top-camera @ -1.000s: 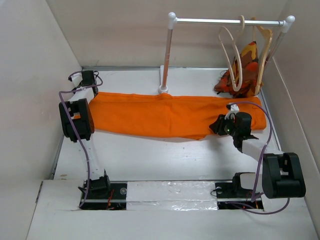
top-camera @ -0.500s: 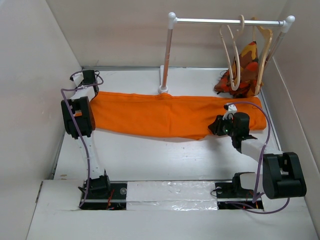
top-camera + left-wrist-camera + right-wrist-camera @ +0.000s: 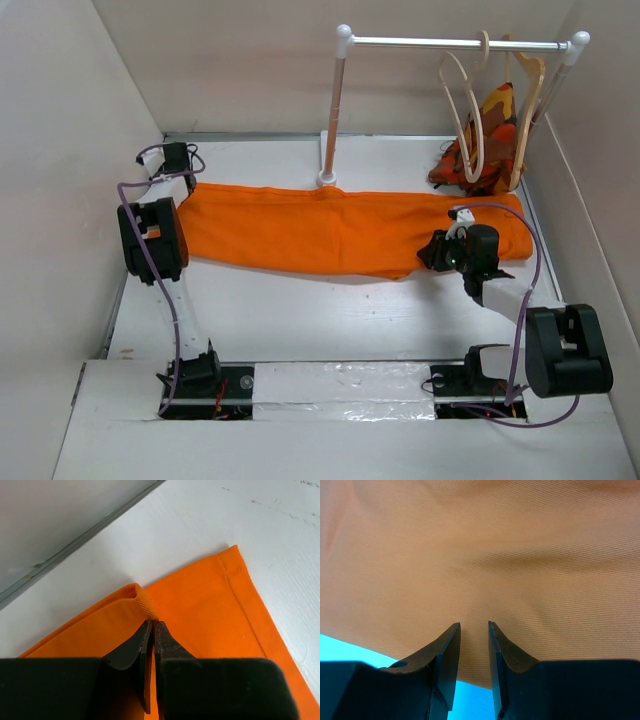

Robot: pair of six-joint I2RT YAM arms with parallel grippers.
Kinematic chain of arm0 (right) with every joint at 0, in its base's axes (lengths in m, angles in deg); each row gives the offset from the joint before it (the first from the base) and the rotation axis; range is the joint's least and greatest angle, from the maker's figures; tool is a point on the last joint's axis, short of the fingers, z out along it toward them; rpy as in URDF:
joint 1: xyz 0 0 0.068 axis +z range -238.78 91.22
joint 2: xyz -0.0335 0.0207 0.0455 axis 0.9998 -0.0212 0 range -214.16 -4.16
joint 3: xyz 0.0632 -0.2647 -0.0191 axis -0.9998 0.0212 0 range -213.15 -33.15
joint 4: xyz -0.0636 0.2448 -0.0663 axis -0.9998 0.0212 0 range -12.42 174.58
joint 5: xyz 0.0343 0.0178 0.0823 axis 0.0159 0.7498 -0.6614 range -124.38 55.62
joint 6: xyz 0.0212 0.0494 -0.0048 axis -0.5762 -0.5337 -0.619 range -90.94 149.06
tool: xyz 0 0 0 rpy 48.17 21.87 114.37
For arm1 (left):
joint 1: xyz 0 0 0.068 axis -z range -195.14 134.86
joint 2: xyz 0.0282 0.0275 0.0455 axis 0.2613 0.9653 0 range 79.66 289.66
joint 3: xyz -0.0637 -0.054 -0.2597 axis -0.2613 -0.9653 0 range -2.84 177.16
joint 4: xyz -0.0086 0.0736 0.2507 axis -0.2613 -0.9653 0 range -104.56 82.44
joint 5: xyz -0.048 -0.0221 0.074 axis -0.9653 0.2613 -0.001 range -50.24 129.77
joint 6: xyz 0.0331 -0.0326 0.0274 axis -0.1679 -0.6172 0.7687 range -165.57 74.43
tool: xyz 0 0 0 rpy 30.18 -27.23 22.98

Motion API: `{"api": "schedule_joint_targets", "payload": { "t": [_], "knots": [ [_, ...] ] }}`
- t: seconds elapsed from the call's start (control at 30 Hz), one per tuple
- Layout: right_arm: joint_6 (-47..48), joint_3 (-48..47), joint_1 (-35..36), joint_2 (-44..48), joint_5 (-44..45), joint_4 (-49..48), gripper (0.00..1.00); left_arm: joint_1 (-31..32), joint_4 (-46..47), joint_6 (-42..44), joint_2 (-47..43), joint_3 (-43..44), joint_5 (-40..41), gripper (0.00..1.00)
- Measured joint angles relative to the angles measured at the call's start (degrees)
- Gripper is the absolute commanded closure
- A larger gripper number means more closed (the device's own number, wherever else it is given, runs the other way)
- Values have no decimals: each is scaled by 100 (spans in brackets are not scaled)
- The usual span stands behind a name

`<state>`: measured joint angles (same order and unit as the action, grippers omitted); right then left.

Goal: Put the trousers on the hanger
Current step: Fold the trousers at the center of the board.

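Note:
The bright-orange trousers (image 3: 330,230) lie flat across the middle of the table, stretched from left to right. My left gripper (image 3: 186,186) is at their far-left end. In the left wrist view it (image 3: 152,623) is shut on a small raised fold of the trousers' edge (image 3: 145,602). My right gripper (image 3: 437,250) hovers over the right part of the trousers near their front edge. Its jaws (image 3: 474,626) stand apart, with orange cloth (image 3: 485,555) beneath and nothing gripped. The thin cream hanger (image 3: 465,105) hangs on the rail at the back right.
A white rail (image 3: 450,43) on a post (image 3: 332,110) stands at the back. A thicker tan hanger (image 3: 530,95) with a patterned orange-brown garment (image 3: 487,140) hangs beside the cream one. Walls enclose the table on the left, back and right.
The left gripper's jaws have closed onto the trousers' left edge. The right arm and the trousers stayed put.

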<state>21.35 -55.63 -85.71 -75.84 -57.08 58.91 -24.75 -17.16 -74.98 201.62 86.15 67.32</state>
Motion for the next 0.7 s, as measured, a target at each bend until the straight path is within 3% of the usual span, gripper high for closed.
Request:
{"api": "schedule_joint_targets", "payload": {
  "t": [0.7],
  "knots": [
    [46, 0, 127, 507, 162, 17, 66, 151, 195, -258, -4885, -2588, 96, 100]
  ]
}}
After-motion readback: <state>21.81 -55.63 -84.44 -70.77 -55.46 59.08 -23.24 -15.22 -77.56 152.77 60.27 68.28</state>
